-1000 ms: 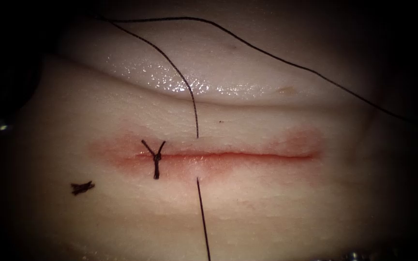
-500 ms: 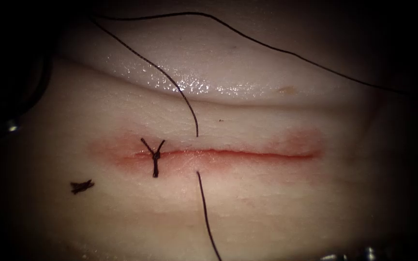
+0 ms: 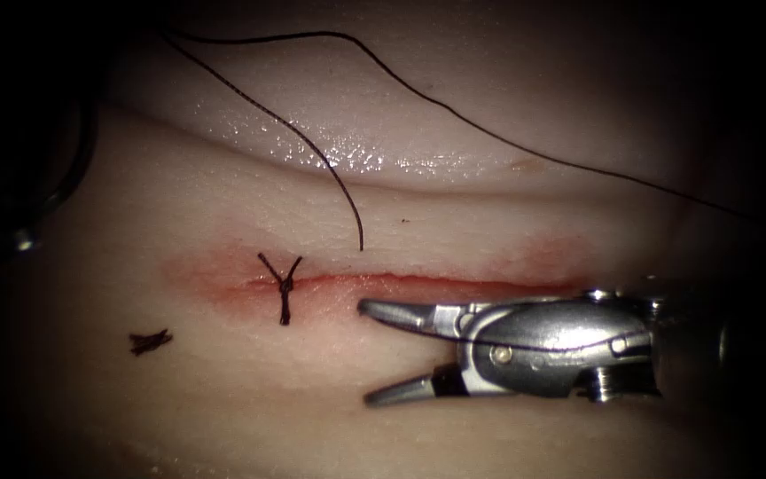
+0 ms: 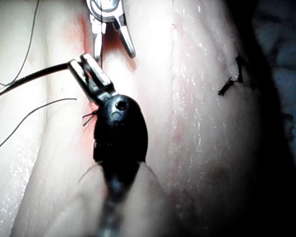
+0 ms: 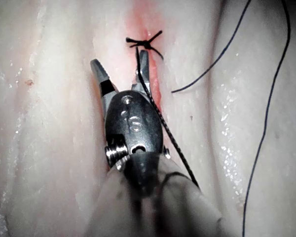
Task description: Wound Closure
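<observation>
**Right tool enters over the cut as near thread tail is covered**

The cut (image 3: 418, 282) runs left to right across the tissue (image 3: 223, 399), rimmed with red fluid (image 3: 214, 275), one finished knot (image 3: 285, 288) near its left end. A half-second ago no tool was over the wound; now the right tool (image 3: 381, 352) lies just near of the cut, jaws spread and holding nothing, where the thread's near tail had lain. The thread (image 3: 339, 177) enters the far lip and runs away far and left. The left tool (image 4: 89, 66), seen from its wrist, grips a dark curved strand, seemingly the needle (image 4: 39, 76). A cut end (image 3: 151, 341) lies at near left.
</observation>
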Available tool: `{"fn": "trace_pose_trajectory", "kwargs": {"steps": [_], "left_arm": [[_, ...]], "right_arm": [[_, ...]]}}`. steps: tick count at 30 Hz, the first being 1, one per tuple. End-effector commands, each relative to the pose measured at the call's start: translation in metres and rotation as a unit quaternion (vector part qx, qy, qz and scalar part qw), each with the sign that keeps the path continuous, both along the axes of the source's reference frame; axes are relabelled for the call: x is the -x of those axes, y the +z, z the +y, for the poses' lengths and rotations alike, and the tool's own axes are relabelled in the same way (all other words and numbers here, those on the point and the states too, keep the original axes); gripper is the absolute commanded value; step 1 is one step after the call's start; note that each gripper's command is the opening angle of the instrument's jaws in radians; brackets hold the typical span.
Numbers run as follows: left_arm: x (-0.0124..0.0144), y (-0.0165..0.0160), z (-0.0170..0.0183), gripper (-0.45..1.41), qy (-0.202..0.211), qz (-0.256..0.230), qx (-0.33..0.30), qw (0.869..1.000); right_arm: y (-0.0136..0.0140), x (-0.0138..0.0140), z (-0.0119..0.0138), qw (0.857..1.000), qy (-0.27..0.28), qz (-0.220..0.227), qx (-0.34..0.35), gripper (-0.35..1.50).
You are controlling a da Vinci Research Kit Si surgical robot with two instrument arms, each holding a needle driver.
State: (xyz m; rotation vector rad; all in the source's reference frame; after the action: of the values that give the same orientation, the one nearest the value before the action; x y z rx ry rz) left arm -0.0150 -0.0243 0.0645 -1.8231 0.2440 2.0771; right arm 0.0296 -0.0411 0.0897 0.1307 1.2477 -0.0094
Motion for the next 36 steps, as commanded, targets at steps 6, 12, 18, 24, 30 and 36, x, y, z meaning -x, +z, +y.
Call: {"fn": "trace_pose_trajectory", "kwargs": {"steps": [6,12,18,24,30,36], "left_arm": [[0.0006,0.0006,-0.0006,-0.45,0.001,-0.001,0.000,1.000],[0.0006,0.0006,-0.0008,-0.45,0.002,-0.001,0.001,1.000],[0.0006,0.0005,-0.0010,-0.45,0.002,-0.001,0.001,1.000],[0.0007,0.0005,-0.0011,-0.45,0.003,0.000,0.001,1.000],[0.0012,0.0007,-0.0011,-0.45,0.003,0.002,0.002,1.000],[0.0018,0.0007,-0.0011,-0.45,0.006,0.000,0.002,1.000]], "right_arm": [[0.0036,-0.0018,0.0005,1.000,0.007,-0.011,0.012,1.25],[0.0046,-0.0014,0.0005,1.000,0.011,-0.015,0.004,0.81],[0.0041,-0.0011,0.0001,1.000,-0.008,-0.014,-0.006,-0.35],[0.0007,0.0005,-0.0023,1.000,-0.026,0.001,-0.017,-0.35],[-0.0062,0.0026,-0.0063,0.998,-0.051,0.022,-0.032,-0.35],[-0.0099,0.0028,-0.0085,0.996,-0.071,0.030,-0.033,-0.35]]}}
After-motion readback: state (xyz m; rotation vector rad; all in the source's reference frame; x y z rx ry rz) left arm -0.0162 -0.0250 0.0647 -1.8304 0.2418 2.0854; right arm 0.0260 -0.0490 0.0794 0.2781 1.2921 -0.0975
